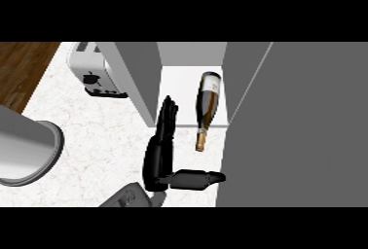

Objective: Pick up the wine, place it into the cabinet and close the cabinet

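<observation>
I log: bottle (207,109) dark brown, white label (210,85), gold foil (201,141); cabinet (302,121) grey, shelf (179,82) white; counter (93,131) white, faintly veined; toaster (87,62) silver, black knob; pot (28,146) grey; left hand (159,155) black; floor (22,68) brown wood-grain.

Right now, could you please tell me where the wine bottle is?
In the head view, the wine bottle lies on its side in the open cabinet, centre of frame, neck jutting out, just right of the left hand.
</observation>
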Available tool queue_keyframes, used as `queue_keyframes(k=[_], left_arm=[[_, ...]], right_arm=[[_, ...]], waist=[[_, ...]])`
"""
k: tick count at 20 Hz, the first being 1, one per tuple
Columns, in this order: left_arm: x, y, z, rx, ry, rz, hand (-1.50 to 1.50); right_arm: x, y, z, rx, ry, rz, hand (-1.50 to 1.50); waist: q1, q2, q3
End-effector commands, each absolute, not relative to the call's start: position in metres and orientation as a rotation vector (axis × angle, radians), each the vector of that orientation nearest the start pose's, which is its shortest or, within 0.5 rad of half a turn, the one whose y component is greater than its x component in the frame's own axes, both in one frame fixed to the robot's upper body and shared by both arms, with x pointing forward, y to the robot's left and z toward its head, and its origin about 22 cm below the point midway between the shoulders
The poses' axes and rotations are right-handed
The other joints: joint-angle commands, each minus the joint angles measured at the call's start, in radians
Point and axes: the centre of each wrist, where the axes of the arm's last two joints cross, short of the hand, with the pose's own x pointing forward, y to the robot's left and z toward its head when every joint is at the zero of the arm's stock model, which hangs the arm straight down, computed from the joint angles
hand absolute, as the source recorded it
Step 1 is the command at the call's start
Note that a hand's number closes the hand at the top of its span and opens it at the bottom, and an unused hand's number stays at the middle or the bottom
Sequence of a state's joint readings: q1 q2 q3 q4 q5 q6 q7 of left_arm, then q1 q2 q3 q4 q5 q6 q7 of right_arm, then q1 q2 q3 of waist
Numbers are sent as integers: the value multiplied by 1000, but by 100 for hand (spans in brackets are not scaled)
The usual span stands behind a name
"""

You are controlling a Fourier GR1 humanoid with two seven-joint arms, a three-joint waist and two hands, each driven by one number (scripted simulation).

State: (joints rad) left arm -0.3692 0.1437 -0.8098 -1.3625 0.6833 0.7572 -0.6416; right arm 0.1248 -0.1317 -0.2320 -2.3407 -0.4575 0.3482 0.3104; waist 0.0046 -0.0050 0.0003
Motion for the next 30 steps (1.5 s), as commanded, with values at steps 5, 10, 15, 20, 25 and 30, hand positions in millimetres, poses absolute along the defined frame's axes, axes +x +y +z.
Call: queue_keyframes(k=[5,10,15,20,25,30], left_arm=[[181,119,13,-185,-1886,93,150],[159,155,-1,-204,-1871,14,150],[151,195,24,-180,-1863,-14,150],[158,224,21,-139,-1873,-20,150],[146,269,32,-122,-1906,24,150],[140,299,26,-86,-1894,41,150]], right_arm=[[137,-298,150,210,-1954,294,-150],[139,-302,168,211,-1840,508,150],[134,-292,161,355,-1839,695,150],[136,-288,147,584,-1682,750,150],[117,-252,151,682,-1706,797,150],[109,-220,160,784,-1699,945,150]], waist=[[-3,1,0],[-3,2,-1],[0,1,0],[-4,3,-1],[3,0,-1],[4,-5,-3]])
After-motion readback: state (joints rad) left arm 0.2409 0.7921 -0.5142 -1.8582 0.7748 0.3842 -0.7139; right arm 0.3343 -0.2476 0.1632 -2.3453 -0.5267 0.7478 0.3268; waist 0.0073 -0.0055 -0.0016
